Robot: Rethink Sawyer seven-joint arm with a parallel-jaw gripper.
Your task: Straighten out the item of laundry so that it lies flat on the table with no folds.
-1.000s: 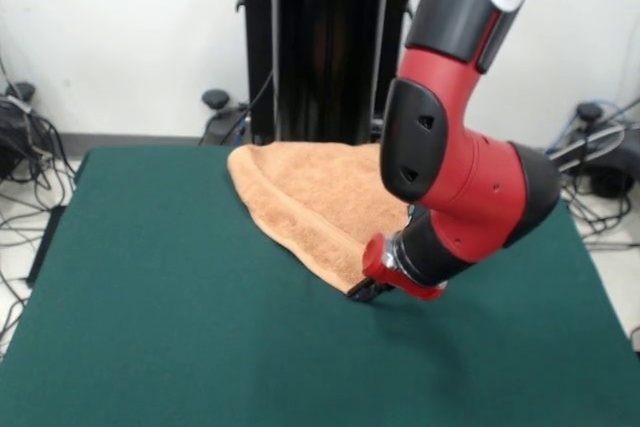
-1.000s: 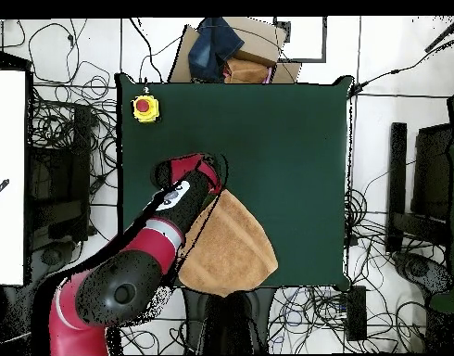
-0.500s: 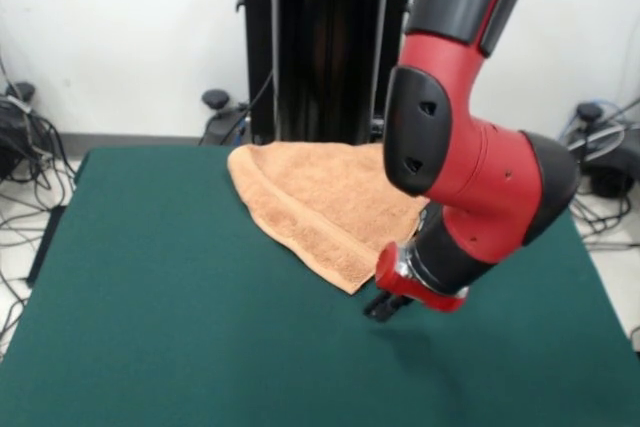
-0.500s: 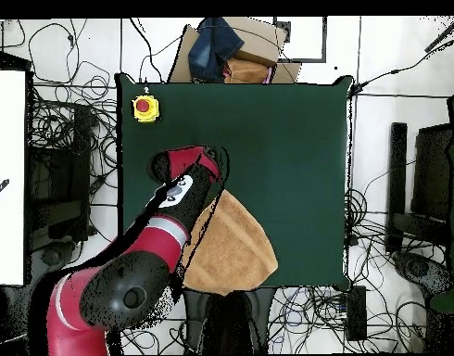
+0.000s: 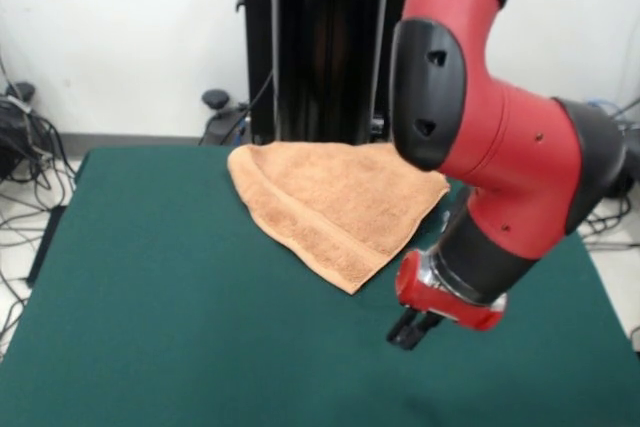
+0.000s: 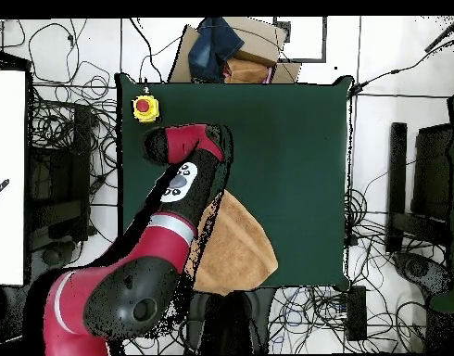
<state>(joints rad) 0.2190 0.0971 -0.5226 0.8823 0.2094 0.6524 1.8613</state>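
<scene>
The towel (image 5: pixel 335 209) lies folded into a rough triangle at the far side of the table (image 5: pixel 170 327), so flattening it looks barely started. The hand (image 5: pixel 411 328) hovers just right of its near tip, holding nothing; whether its fingers are apart I cannot tell.

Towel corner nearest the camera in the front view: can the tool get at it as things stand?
Probably yes. The tool hangs just beside the towel, over bare table, and nothing lies between it and the pointed corner.

light: bright, even | shadows: soft (under arm (image 5: pixel 500 167)) | blur: slight
</scene>
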